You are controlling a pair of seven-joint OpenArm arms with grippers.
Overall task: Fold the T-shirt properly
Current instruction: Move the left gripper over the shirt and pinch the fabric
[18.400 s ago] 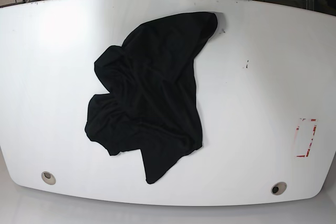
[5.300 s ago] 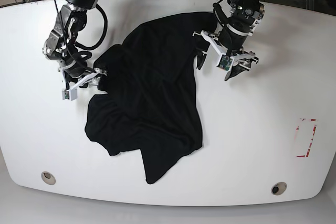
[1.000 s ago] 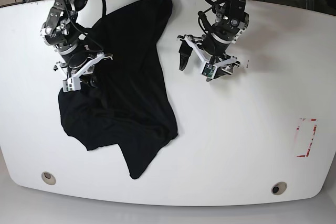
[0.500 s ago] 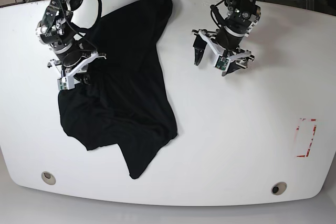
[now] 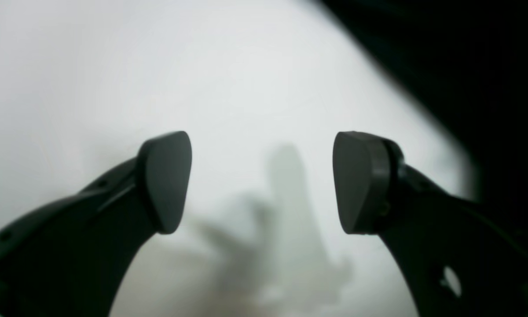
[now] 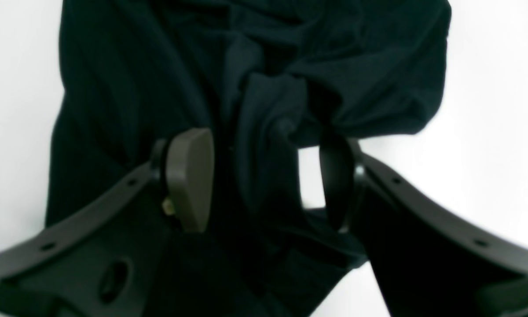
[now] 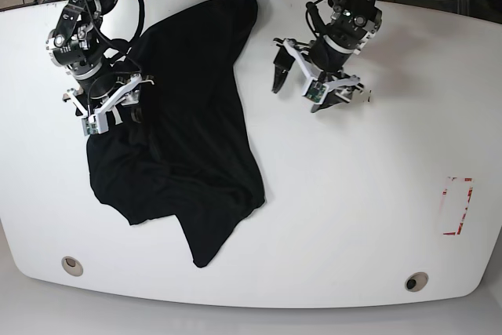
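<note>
right claw (image 6: 264,180) parted, T-shirt (image 7: 184,115) lengthwise near-to-far

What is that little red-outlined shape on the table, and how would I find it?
Start from the big white table and follow its surface to the edge on the base view's right, well away from the black T-shirt and both arms. There lies a small red-outlined marking, roughly rectangular. It is the only coloured mark there; what it is cannot be told.

The black T-shirt (image 7: 184,115) sprawls crumpled from the desk's (image 7: 376,209) far edge toward its near edge. The right gripper (image 7: 110,107) sits over its left side; the left gripper (image 7: 310,88) hovers above bare desk.
</note>
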